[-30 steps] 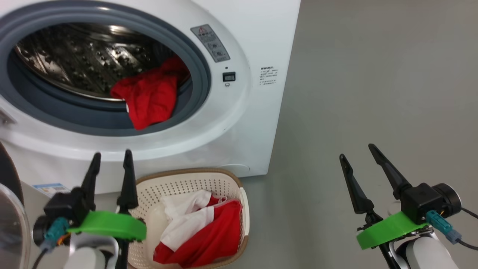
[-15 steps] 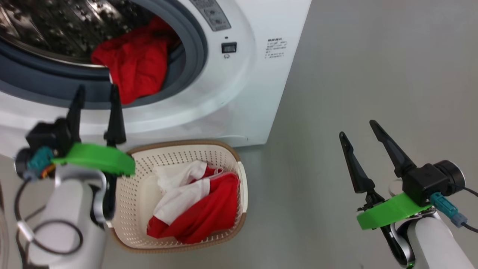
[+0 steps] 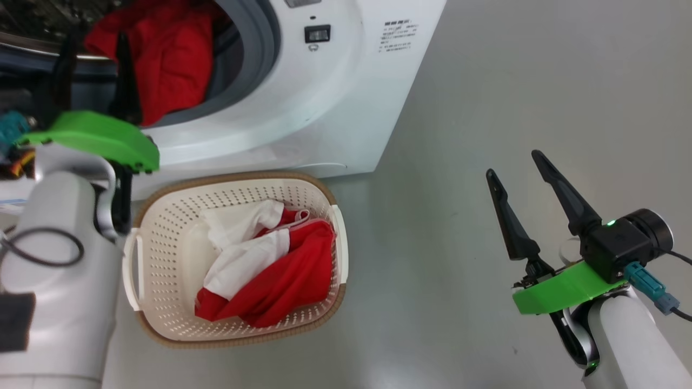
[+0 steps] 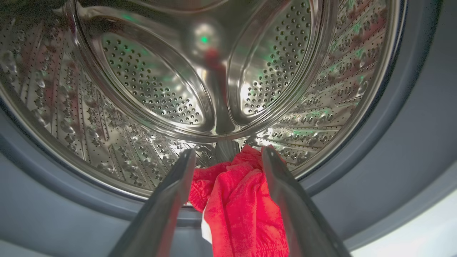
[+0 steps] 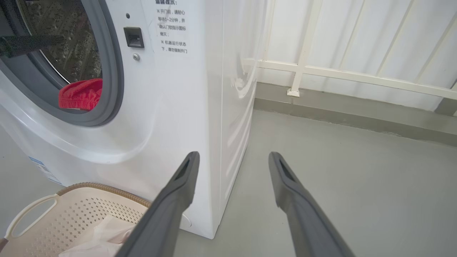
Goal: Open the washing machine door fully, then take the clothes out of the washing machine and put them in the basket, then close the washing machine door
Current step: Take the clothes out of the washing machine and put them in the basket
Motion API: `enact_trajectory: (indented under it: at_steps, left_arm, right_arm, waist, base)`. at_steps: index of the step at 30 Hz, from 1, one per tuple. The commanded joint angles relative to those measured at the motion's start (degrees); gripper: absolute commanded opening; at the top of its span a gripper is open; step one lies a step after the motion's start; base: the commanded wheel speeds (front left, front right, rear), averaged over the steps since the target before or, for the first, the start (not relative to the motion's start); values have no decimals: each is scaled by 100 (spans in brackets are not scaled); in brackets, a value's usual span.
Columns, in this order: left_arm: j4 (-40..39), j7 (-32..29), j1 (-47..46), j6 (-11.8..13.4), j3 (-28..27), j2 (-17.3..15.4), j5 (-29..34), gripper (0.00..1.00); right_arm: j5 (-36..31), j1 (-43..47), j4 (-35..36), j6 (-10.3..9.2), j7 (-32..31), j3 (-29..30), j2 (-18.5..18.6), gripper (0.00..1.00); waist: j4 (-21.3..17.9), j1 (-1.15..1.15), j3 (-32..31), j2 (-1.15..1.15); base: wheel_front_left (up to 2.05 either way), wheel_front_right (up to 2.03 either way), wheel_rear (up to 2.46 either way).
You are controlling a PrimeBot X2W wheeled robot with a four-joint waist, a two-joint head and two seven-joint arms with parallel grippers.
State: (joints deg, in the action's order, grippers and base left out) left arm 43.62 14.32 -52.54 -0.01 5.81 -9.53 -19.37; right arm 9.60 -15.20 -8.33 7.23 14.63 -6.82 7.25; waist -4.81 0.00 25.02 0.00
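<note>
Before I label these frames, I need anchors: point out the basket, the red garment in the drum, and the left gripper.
basket [image 3: 167, 243]: head view, bare perforated wall.
red garment [image 4: 242, 203]: left wrist view, middle of the fabric.
left gripper [image 4: 228, 151]: left wrist view, midway between fingertips.

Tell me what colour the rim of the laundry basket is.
Brown, woven-looking, on the cream perforated basket; clearest in the head view.

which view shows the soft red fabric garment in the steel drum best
The left wrist view: it looks into the steel drum, the soft red fabric garment draped over the grey rubber ring between the open left gripper's fingers. The head view crops it, partly behind those fingers; the right wrist view catches a small bulge.
</note>
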Motion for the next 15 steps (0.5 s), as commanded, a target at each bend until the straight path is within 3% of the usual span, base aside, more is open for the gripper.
enact_trajectory:
  at_steps: [1, 8, 15]
  left_arm:
    - [-10, 47, -183, -43, -141, -247, -40, 100]
    - [823, -145, -956, -267, -208, -336, -251, 100]
    - [1600, -970, -1511, -398, -92, -429, -326, 100]
  right_arm:
    - [45, -83, 149, 25, 37, -144, 67, 100]
    - [79, -152, 142, 25, 37, -173, 62, 100]
    - [152, -199, 133, 25, 37, -164, -13, 100]
  waist:
    - [-60, 0, 117, 0]
    - [-141, 0, 284, 0]
    - [-246, 0, 312, 0]
  base:
    - [0, 0, 0]
    - [0, 0, 0]
    - [0, 0, 0]
